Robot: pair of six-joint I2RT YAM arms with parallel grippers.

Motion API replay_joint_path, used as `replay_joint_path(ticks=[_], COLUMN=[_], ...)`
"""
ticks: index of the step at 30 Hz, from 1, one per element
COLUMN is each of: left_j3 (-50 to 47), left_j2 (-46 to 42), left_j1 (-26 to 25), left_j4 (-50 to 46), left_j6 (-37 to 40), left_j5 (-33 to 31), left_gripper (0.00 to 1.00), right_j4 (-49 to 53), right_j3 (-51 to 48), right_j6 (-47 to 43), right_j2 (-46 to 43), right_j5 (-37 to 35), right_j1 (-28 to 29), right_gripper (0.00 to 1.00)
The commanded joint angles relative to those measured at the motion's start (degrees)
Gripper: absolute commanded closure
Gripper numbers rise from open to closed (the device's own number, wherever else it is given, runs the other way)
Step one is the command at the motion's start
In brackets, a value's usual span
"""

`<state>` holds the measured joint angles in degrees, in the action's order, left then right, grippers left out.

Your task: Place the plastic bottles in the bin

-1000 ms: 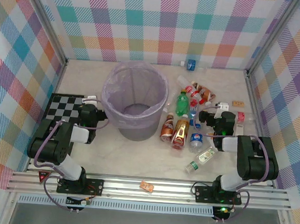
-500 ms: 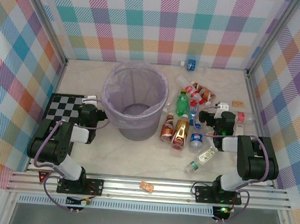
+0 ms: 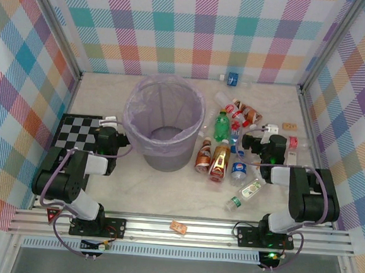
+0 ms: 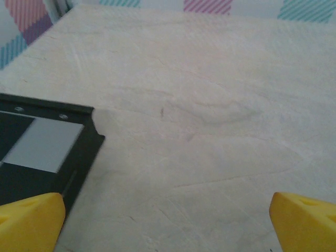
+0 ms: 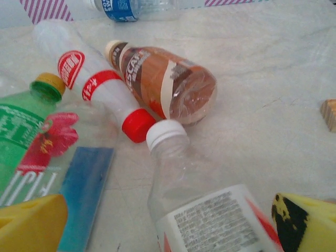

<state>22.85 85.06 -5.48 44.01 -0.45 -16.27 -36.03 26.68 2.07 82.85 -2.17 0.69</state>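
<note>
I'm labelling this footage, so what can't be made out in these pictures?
Clear bottle, right wrist view: base cut off by bottom edge.
Green bottle, right wrist view: body cut off by left edge.
Checkered board, left wrist view: cut off by left edge.
Bottle labels, top view: too small to read.

Both arms sit folded low, elbows drawn back toward their bases. The left tool (image 3: 112, 123) and right tool (image 3: 263, 134) point forward, fingers (image 4: 31, 220) (yellow-tipped) spread wide apart, gripping nothing.
</note>
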Motion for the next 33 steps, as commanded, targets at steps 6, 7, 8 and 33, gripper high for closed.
replay_joint_path(ticks=[6,7,8,33], left_j3=[2.6,3.3,4.3,63.0], left_j2=[-18.6,-20.5,-22.6,-17.6], left_j1=[0.4,0.5,0.6,-3.5], left_j4=[-20.4,-24.7,-29.7,-95.0], left_j6=[-2.7,-3.5,-4.6,-18.5], left_j5=[-8.7,-9.7,-10.5,10.1], left_gripper=[0.0,0.0,0.0,0.0], right_j4=[32.9,38.2,44.5,88.2], right_j3=[12.0,14.2,16.9,52.9], right_j6=[5.9,7.7,9.9,44.3], right_j2=[-14.6,-15.9,-17.3,12.7], right_j5=[-1.5,-3.0,-4.7,2.0], right_j1=[0.2,0.2,0.1,-21.4], right_gripper=[0.0,0.0,0.0,0.0])
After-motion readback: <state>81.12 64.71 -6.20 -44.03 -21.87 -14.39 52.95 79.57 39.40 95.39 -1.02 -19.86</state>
